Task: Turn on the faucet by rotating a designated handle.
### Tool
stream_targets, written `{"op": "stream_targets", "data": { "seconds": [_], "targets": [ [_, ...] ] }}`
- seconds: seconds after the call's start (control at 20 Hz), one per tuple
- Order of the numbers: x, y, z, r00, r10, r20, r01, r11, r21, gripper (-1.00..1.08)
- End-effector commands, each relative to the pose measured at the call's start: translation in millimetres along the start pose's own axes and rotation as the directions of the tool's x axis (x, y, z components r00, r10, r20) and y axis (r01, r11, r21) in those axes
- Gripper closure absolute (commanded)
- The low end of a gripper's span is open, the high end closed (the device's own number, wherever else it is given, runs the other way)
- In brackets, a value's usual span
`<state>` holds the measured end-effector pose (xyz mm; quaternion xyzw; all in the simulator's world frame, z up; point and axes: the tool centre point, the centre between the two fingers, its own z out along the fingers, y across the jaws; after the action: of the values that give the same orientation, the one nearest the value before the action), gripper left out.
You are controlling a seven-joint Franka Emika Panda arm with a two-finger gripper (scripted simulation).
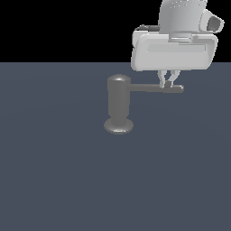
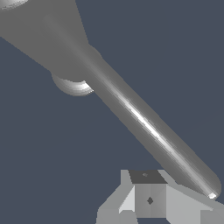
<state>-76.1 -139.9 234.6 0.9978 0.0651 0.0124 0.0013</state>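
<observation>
The faucet (image 1: 118, 101) is a matte grey upright cylinder with a rounded top and a flared base (image 1: 118, 126). Its handle (image 1: 153, 88), a thin straight grey rod, juts from the cylinder's top toward the exterior view's right and ends in a rounded tip (image 1: 180, 89). My gripper (image 1: 168, 83) hangs from above, its fingertips pressed together and down against the rod near its tip. In the wrist view the handle (image 2: 148, 127) runs diagonally from the faucet top (image 2: 43, 30) and passes beside the closed fingers (image 2: 149, 199), partly covering them. Nothing sits between the jaws.
The faucet stands on a flat dark blue-grey floor (image 1: 54, 171) that spreads all around it. The white gripper body (image 1: 173, 49) hovers above the outer part of the rod. No other objects show.
</observation>
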Motion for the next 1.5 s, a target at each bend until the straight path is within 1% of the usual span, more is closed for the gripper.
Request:
{"op": "stream_targets", "data": {
  "seconds": [0.0, 1.45],
  "targets": [
    [9, 4, 3, 1.000, -0.005, 0.001, 0.005, 1.000, -0.002, 1.08],
    [74, 68, 11, 1.000, 0.015, 0.016, -0.015, 1.000, 0.002, 1.08]
  ]
}}
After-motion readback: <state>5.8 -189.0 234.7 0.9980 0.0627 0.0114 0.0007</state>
